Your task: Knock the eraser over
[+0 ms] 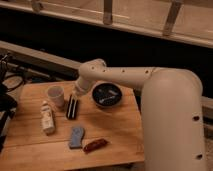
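Wooden table (120, 125): I note the eraser (72, 108) near the centre, between cup (55, 95) and bowl (107, 95), towards the back edge. Gripper (76, 94) sits at its far end; whether it is apart or together I cannot tell.

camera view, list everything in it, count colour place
table: 1, brown wood, lower left
cup: 1, white, far left of table
eraser: 1, black and white stripes, right of the cup
bowl: 1, black, right of the eraser
bottle: 1, white, left edge, nearer than the cup
sponge: 1, blue-grey, near front edge
sausage-shaped piece: 1, reddish-brown, right of the sponge
arm: 1, white, reaching in from the right
claw: 1, white, at the eraser's far end
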You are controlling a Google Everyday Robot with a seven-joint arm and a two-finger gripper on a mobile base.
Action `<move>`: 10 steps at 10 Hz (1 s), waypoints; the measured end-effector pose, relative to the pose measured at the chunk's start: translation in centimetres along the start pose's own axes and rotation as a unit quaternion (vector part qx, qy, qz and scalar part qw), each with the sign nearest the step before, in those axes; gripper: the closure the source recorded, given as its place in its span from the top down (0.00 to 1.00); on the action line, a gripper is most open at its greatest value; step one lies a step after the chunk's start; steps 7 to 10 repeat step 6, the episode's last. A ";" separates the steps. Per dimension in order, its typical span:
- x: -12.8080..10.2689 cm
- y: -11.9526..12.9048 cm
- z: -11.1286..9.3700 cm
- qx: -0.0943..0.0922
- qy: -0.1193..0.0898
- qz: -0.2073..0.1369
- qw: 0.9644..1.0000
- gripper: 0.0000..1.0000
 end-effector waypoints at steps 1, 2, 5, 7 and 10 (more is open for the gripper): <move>0.5 -0.4 -0.4 0.002 0.000 0.000 1.000 0.00; 0.5 -0.3 -0.4 0.002 -0.001 -0.002 1.000 0.00; -0.8 -0.3 -1.6 0.010 -0.006 -0.003 1.000 0.00; -0.7 -0.4 -2.0 0.010 -0.006 -0.003 1.000 0.00; -0.7 -0.4 -2.0 0.010 -0.006 -0.003 1.000 0.00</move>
